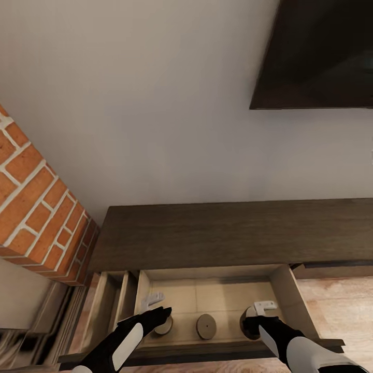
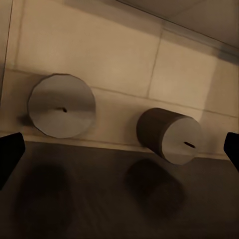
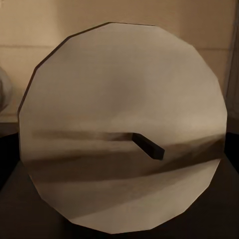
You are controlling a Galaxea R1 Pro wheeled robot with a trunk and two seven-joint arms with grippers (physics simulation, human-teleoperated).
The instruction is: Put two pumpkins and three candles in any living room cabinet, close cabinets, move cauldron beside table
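The cabinet (image 1: pixel 207 233) is a low dark-brown unit with one drawer (image 1: pixel 282 290) pulled out, pale beige inside. Three candles stand in it. The left candle (image 1: pixel 165 326) (image 2: pixel 62 105) is partly under my left gripper (image 1: pixel 155 306) (image 2: pixel 119 149), which hangs open above it with its fingertips (image 2: pixel 10 152) spread wide. The middle candle (image 1: pixel 206 326) (image 2: pixel 172 135) stands free. My right gripper (image 1: pixel 257 311) is down over the right candle (image 1: pixel 247 325) (image 3: pixel 122 132), whose flat top and wick loom close, with the jaws around it. The pumpkins and the cauldron are out of view.
A brick fireplace (image 1: pixel 36 207) stands at the left, close to the cabinet's end. A narrower compartment (image 1: pixel 111 300) is at the left of the open drawer. A dark TV (image 1: pixel 321 52) hangs on the wall above. Wooden floor (image 1: pixel 336 305) lies to the right.
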